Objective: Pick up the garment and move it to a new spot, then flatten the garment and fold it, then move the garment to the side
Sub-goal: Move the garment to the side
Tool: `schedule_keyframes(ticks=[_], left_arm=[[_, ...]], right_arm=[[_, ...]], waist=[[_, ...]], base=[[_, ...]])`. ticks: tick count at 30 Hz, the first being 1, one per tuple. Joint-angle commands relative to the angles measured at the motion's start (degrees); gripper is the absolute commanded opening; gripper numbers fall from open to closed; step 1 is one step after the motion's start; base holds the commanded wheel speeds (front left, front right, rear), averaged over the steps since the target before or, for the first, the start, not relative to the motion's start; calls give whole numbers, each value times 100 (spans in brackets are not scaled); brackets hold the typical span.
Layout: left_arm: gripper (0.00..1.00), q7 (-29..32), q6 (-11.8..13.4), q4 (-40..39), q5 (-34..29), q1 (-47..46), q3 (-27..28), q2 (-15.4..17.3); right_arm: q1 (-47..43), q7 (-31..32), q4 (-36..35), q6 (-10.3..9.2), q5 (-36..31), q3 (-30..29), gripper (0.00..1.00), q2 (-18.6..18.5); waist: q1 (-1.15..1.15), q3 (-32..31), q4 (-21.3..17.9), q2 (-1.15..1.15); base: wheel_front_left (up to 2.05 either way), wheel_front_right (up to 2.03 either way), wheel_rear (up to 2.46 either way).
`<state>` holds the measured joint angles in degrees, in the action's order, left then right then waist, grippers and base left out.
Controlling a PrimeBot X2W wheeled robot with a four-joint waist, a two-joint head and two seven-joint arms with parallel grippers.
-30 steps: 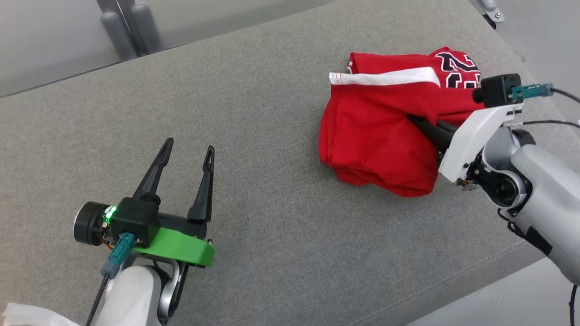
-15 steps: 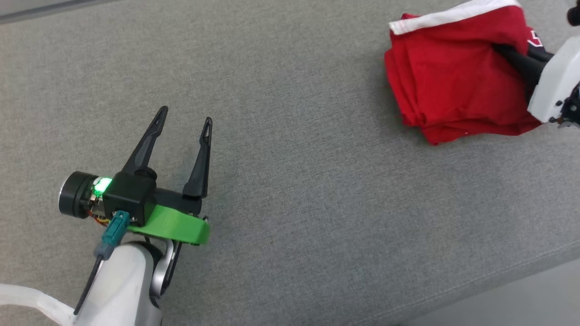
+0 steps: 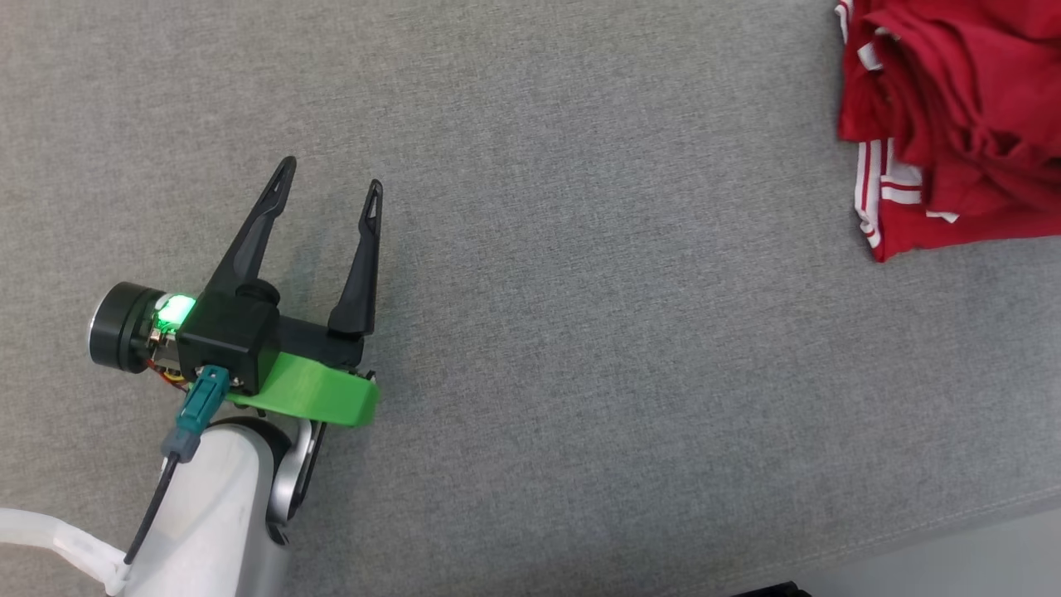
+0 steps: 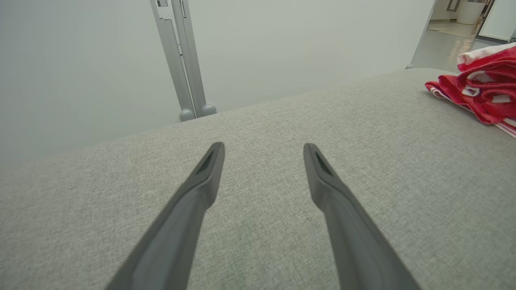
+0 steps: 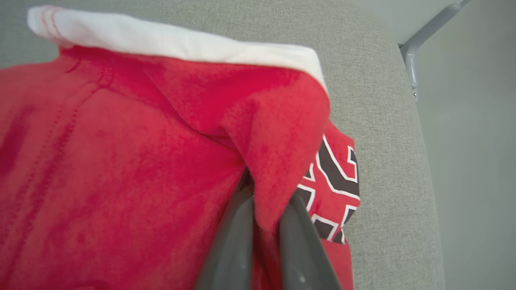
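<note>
The left tool (image 3: 331,174) stands wide apart and holds nothing. Its two dark fingers (image 3: 249,240) point fwd, low over the grey fabric counter (image 3: 580,332); whether they touch the cover I cannot tell. A green lamp (image 3: 176,308) is lit at its wrist.

The right tool (image 5: 268,189) is in the right wrist view. Its fingers (image 5: 234,241) are nearly together and clamped on a fold of the red garment (image 5: 121,161). The cloth is pinched btw. them and covers their tips. The garment has a white band (image 5: 173,40) along its top and a black number print (image 5: 334,177) w/ white outline, just right of the fingers. The grey counter shows behind it.

In the head view the garment (image 3: 953,124) is a red heap w/ white stripes in the upper right corner, cut by the pic edge and well apart from the left tool. It lies on the cover.

Edges: the near edge of the counter runs across the lower right of the head view, w/ pale floor (image 3: 953,572) beyond it. In the right wrist view the side edge is near the garment's right side, w/ a grey metal bracket (image 5: 423,40) there. In the left wrist view a grey post (image 4: 181,60) and a pale wall stand behind the far edge. A wide stretch of cover lies btw. the left tool and the garment.
</note>
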<state>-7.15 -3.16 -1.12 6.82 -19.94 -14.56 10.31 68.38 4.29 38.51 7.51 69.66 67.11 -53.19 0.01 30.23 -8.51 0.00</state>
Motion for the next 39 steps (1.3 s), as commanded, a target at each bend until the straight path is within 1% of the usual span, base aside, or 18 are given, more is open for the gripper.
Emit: schedule_keyframes(ticks=[1, 2, 3, 4, 10, 16, 20, 25, 28, 34, 37, 39], left_arm=[[100, -4, 31, -13, -23, -89, 1, 32], [100, -11, 47, 0, -18, -87, -5, 26], [100, -21, 57, 12, -11, -82, -10, 20], [100, -36, 70, 29, 2, -72, -14, 12], [100, -136, 84, 159, 96, 19, -11, -13], [100, -279, 133, 294, 225, 193, 40, -32], [100, -406, 198, 380, 317, 336, 155, -11], [100, -556, 321, 412, 512, 583, 418, 48], [100, -606, 388, 388, 616, 739, 573, 90], [100, -700, 552, 280, 813, 1076, 906, 103], [100, -739, 651, 267, 714, 1238, 985, 153], [100, -761, 721, 245, 707, 1336, 1036, 111]], right_arm=[[98, -152, 204, -2, -88, 33, 0, 49], [143, -271, 384, -2, -77, 23, 14, 118], [157, -329, 474, -1, -74, 46, 47, 184], [161, -364, 589, -1, -92, 95, 100, 245], [259, -528, 934, -1, -113, 261, 100, 454], [341, -694, 856, -1, -173, 401, 100, 418], [375, -931, 652, -1, -177, 449, 100, 382], [333, -1596, 45, -1, -112, 414, 100, 282], [242, -1805, -306, -1, -134, 352, 100, 246], [-117, -1947, -929, -1, -359, -9, 100, 236], [-490, -1944, -1298, -1, -589, -545, 100, 331], [-861, -1946, -1471, -1, -760, -997, 100, 429]], waist=[[-1, 37, 55, 0], [-1, 24, 61, 0], [-1, 9, 62, 0], [-1, -13, 58, 0], [-1, -255, 19, 0], [-1, -658, -58, 0], [-1, -996, -83, 0], [-1, -1447, -54, 0], [-1, -1670, -23, 0], [-1, -2101, 59, 0], [-1, -2285, 102, 0], [-1, -2383, 105, 0]], base=[[0, 0, 0], [0, 0, 0], [0, 0, 0], [0, 0, 0], [0, 0, 0], [0, 0, 0], [0, 0, 0], [0, 0, 0], [0, 0, 0], [0, 0, 0], [0, 0, 0], [0, 0, 0]])
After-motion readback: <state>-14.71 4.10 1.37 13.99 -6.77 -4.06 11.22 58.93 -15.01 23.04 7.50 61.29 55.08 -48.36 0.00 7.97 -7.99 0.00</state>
